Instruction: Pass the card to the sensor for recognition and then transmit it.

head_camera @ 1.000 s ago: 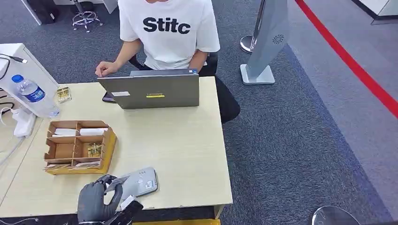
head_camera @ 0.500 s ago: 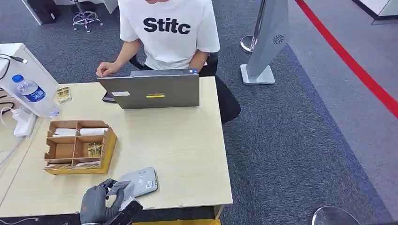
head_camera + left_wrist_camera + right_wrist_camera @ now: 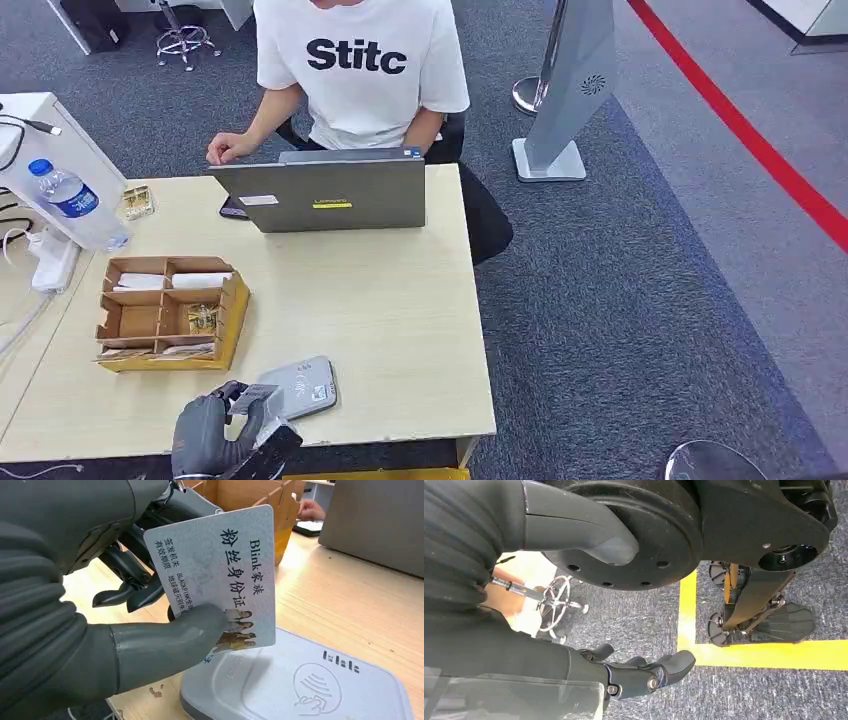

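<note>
Pinching a pale blue printed plastic card (image 3: pixel 220 575) between thumb and fingers (image 3: pixel 130 587), the left hand (image 3: pixel 208 437) holds it tilted just above the near-left corner of a flat grey rounded card sensor (image 3: pixel 298 386) at the near edge of the light wooden desk (image 3: pixel 380 310). Just beyond sits a compartmented cardboard organiser box (image 3: pixel 168 313). At the far side, a person in a white T-shirt (image 3: pixel 360 65) sits behind a grey laptop (image 3: pixel 325 193). The right hand (image 3: pixel 639 672) hangs over the carpet, fingers loosely apart, holding nothing.
</note>
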`<state>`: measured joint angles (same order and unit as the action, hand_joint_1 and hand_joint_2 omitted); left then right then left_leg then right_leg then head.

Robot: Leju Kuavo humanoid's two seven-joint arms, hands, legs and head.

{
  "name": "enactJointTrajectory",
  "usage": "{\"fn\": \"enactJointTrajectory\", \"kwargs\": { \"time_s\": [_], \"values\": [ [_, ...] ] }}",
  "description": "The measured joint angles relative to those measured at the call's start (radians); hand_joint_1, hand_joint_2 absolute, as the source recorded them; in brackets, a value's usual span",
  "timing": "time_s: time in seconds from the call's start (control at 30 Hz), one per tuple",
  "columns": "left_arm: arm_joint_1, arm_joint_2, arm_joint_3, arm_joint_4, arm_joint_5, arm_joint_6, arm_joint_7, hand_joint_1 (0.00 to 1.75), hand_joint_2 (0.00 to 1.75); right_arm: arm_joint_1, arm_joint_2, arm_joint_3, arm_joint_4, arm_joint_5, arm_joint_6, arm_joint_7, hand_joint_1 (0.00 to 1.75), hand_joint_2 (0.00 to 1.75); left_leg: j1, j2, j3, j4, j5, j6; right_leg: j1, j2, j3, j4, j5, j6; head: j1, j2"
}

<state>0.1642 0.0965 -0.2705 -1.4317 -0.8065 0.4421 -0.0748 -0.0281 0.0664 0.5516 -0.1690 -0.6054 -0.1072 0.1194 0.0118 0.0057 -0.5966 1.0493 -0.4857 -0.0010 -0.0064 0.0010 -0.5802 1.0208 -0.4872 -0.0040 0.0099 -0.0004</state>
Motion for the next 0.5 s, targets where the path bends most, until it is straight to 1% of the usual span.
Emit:
{"fn": "enactJointTrajectory", "kwargs": {
  "time_s": [0.4,0.5],
  "values": [
    [0.000,0.000,0.000,0.000,0.006,0.007,-0.010,1.75,1.75,0.000,0.000,0.000,0.000,0.000,0.000,0.000,0.00,1.75,0.000,0.000,0.000,0.000,0.000,0.000,0.000,0.000,0.000,0.000,0.000,0.000,0.000,0.000],
    [0.008,0.002,0.000,-0.015,-0.009,0.038,-0.034,1.75,1.75,0.000,0.000,0.000,0.000,-0.001,0.000,0.000,0.00,1.75,0.000,0.000,0.000,0.000,0.000,0.000,0.000,0.000,0.000,0.000,0.000,0.000,0.000,0.000]
  ]
}}
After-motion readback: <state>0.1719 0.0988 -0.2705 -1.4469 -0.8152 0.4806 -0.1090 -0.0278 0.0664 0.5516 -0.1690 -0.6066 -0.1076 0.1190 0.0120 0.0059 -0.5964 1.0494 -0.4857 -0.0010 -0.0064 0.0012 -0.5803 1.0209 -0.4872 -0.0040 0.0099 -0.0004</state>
